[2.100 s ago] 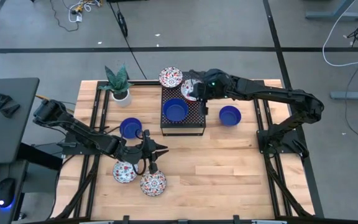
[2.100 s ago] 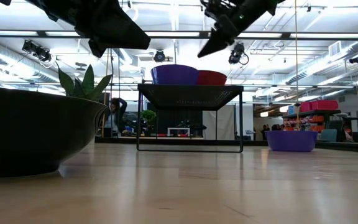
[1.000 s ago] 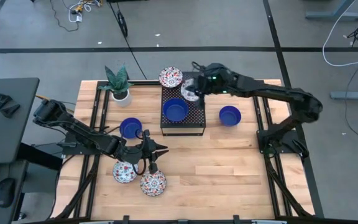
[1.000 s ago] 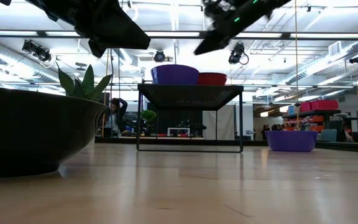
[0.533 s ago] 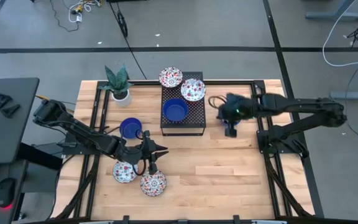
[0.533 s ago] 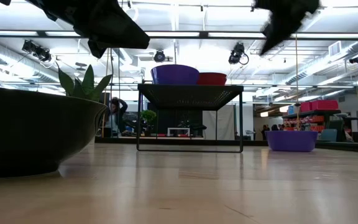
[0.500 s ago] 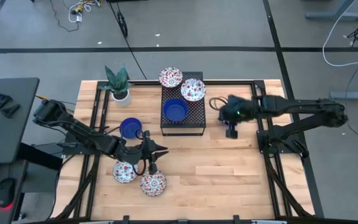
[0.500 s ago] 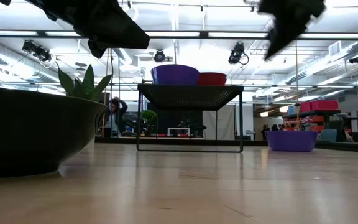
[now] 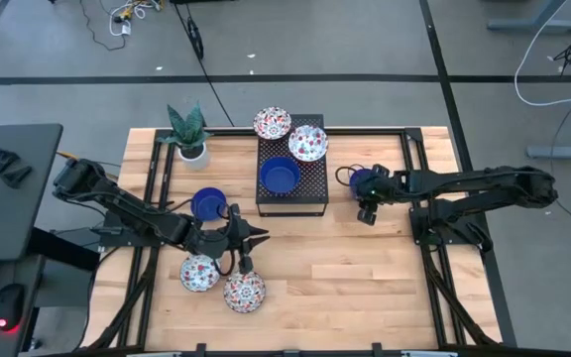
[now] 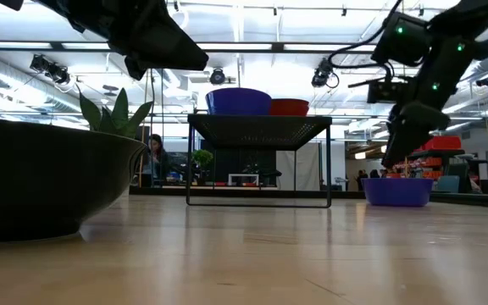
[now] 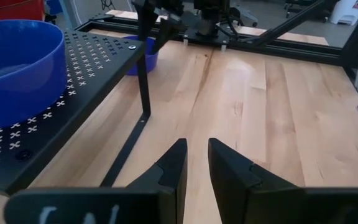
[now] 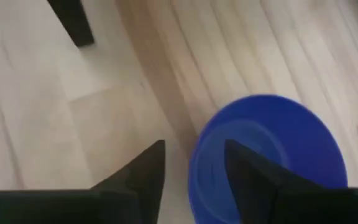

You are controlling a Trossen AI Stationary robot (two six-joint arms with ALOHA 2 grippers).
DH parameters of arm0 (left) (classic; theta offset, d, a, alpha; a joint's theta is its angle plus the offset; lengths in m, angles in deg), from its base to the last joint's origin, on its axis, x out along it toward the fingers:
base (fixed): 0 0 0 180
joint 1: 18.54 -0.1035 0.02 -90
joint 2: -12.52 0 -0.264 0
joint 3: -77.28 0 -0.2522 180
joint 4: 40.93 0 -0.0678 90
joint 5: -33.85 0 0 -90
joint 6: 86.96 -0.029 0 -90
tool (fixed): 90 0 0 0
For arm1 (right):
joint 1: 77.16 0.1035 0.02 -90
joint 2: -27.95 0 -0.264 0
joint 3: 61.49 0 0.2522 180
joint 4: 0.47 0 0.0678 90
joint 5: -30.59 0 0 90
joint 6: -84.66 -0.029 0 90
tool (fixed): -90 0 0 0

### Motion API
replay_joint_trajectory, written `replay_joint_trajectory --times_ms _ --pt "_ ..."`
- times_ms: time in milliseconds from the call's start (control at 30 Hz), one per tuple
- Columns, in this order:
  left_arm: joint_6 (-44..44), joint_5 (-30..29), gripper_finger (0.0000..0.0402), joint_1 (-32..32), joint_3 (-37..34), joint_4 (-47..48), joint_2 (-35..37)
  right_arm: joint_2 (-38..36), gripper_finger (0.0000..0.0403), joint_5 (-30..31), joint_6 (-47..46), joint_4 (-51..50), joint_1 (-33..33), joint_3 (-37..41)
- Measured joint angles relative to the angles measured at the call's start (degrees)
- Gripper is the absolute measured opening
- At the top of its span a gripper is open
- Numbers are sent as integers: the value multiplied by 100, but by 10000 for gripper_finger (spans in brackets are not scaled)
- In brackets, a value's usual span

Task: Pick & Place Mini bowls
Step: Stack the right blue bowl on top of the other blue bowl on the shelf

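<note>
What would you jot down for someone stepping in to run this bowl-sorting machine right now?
Left gripper: empty, jaws a little apart, hanging above two floral bowls at the table's near left.
Right gripper: open, empty, low over the blue bowl right of the rack.
Done: one blue bowl and two floral bowls sit on the rack.
Left: the right-hand blue bowl, another blue bowl left of the rack, and the two near floral bowls.
</note>
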Motion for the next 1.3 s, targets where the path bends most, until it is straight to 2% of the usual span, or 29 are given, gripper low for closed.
replay_joint_trajectory --times_ms 167,367,533,800,933,1100,1300 --pt "7 5 71 7 0 -23 0 39 184 4 44 209 -213 154" --pt "11 4 71 7 0 -24 0 183 164 -57 177 451 -274 409" --pt "11 7 71 7 0 -25 0 208 121 -56 212 650 -274 510" --pt "11 9 71 7 0 -26 0 208 16 -55 306 624 -274 512" --pt "13 8 71 7 0 -25 0 204 8 -47 381 617 -272 507" --pt "15 9 71 7 0 -26 0 105 4 147 -14 344 -207 160" --pt "55 9 71 7 0 -26 0 -33 2 763 -448 -992 274 -965"
